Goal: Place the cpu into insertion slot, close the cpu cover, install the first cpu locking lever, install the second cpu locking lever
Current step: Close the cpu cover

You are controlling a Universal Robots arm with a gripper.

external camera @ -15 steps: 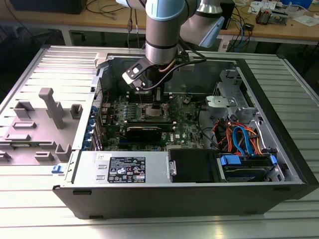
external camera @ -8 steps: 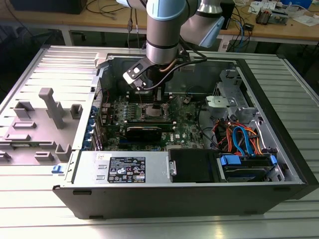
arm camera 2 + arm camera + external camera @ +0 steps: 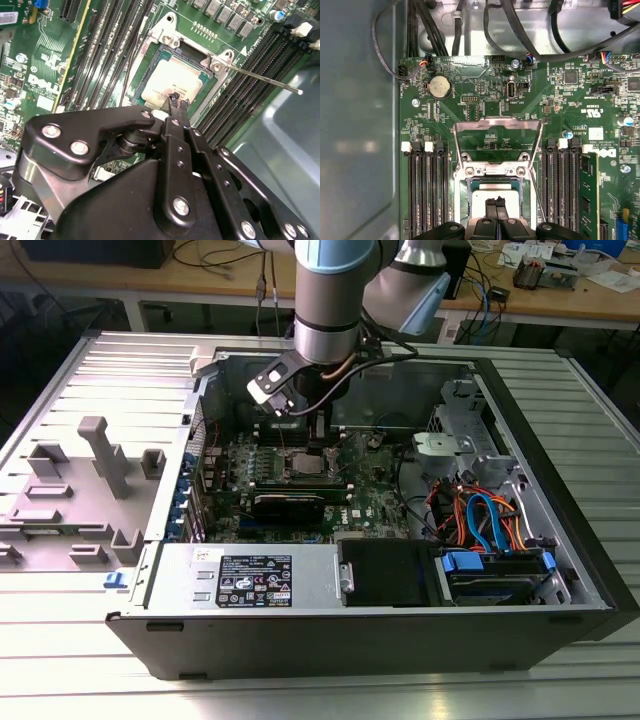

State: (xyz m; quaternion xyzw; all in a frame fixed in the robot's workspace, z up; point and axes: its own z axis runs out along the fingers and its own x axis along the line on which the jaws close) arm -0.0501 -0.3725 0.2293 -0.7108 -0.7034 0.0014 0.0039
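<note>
CPU (image 3: 170, 80) lies seated in the insertion slot (image 3: 495, 171), just beneath the gripper (image 3: 177, 100); we find its fingertips drawn together, gripping nothing. The CPU cover (image 3: 497, 121) stands swung open, with both locking levers (image 3: 260, 77) unlatched. Memory slots (image 3: 425, 190) closely flank the socket. The green board (image 3: 485, 100) lies flat inside the open computer case (image 3: 350, 650), which rests on a ribbed metal table (image 3: 300, 695).
</note>
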